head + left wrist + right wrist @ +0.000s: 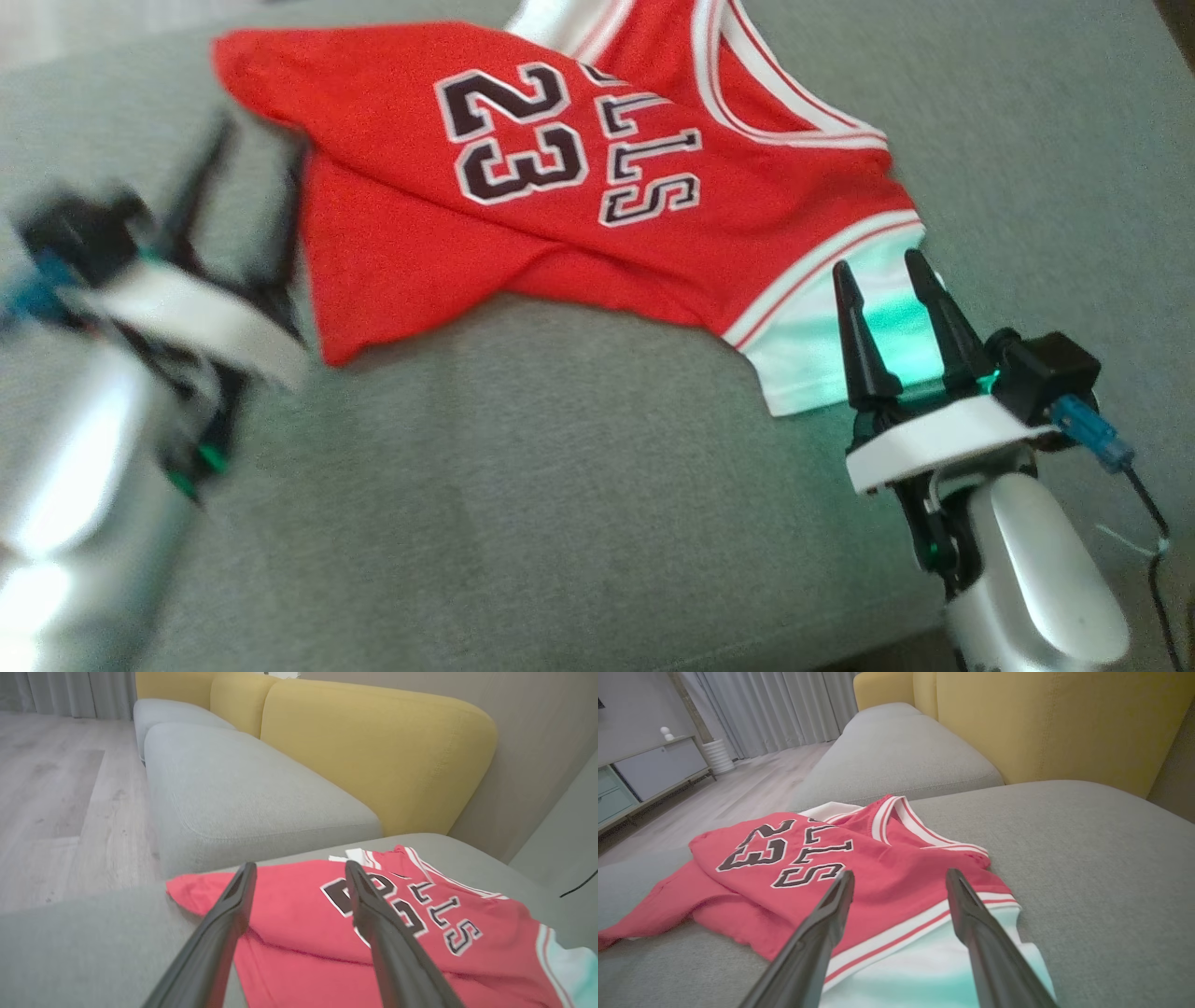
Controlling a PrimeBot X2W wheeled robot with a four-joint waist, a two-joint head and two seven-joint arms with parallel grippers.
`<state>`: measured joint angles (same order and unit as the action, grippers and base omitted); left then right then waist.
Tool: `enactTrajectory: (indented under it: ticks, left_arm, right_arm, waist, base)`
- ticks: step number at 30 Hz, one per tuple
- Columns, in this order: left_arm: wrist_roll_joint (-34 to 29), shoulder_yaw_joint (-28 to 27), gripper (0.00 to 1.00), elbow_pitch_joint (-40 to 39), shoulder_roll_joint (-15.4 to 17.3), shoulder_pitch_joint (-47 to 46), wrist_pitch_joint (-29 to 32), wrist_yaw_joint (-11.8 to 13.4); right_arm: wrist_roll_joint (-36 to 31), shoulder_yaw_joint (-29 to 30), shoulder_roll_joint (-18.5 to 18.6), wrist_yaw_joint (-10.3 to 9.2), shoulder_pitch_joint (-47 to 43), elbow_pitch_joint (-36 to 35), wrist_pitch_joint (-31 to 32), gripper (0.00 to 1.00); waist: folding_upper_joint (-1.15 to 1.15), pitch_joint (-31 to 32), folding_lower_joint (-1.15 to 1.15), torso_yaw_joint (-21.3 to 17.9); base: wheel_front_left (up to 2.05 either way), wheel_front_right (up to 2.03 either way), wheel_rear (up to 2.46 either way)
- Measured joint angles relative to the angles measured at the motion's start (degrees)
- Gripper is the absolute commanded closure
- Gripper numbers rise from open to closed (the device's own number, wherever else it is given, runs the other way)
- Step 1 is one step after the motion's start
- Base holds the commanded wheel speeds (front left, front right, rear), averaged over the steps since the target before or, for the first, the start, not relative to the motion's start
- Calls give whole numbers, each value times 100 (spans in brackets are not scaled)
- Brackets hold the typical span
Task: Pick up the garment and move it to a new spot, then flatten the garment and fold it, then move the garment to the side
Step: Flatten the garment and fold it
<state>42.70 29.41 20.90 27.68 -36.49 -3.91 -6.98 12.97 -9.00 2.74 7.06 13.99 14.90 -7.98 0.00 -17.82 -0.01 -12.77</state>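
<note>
Garment: red jersey garment (523, 187) lies across the upper middle of the head view, loose on the grey sofa seat (560, 485), and nothing grips it.
Lay of the cloth: the numbered panel (513, 131) is draped over a lower red layer, whose corner pokes out at the lower left of the fabric. So it looks part-folded and uneven, not squared off.
Neckline: the white-trimmed collar (747, 84) points to the top right of the head view.
Pale edge: a white panel (803, 364) sticks out at the garment's lower right, tinted green by a light on the pincer.
Right pincer: the right pincer (879, 261) has its jaws spread and is empty, with its tips over that pale edge. I judge it is placed there to take or pin the edge.
Left pincer: the left pincer (300, 865) also has its jaws wide apart with no cloth between them. In the head view it is a blur at the garment's left edge.
Why both sit there: one at each end of the garment, well placed for a two-sided pull to flatten it.
Progress: my read is mid-task, with flattening and folding unfinished.
Risk: the top flap could slide off the lower layer if only one side is tugged.
Surroundings: a yellow backrest (373, 751) stands behind the seat, with wood floor (56, 788) at the left of the left wrist view.
</note>
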Motion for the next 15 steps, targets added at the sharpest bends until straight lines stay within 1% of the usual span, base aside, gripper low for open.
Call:
enactTrajectory:
  ticks: [1, 6, 9, 10, 15]
  left_arm:
    - [83, 30, 0, -124, -71, 246, -27, 68]
    - [16, 305, 0, -632, -327, 1342, -278, 509]
    - [16, 456, 0, -654, -495, 1788, -360, 661]
    - [8, 506, 0, -641, -534, 1892, -399, 705]
    - [-96, 681, 0, -292, -613, 1974, -459, 695]
  right_arm:
    - [-16, 25, -1, 0, -42, -25, 24, 0]
    - [-96, 89, -1, 0, -333, -171, 211, 0]
    - [-96, 121, -1, 0, -423, -289, 314, 0]
    - [-96, 130, -1, 0, -430, -322, 326, 0]
    - [-96, 130, -1, 0, -430, -497, 399, 0]
  waist:
    - [0, 77, 0, 61]
    - [0, 416, -1, 362]
    - [0, 554, -1, 499]
    - [0, 582, -1, 534]
    - [0, 568, 1, 574]
  base:
    - [0, 0, 0]
    - [0, 0, 0]
    - [0, 0, 0]
    - [0, 0, 0]
    - [0, 0, 0]
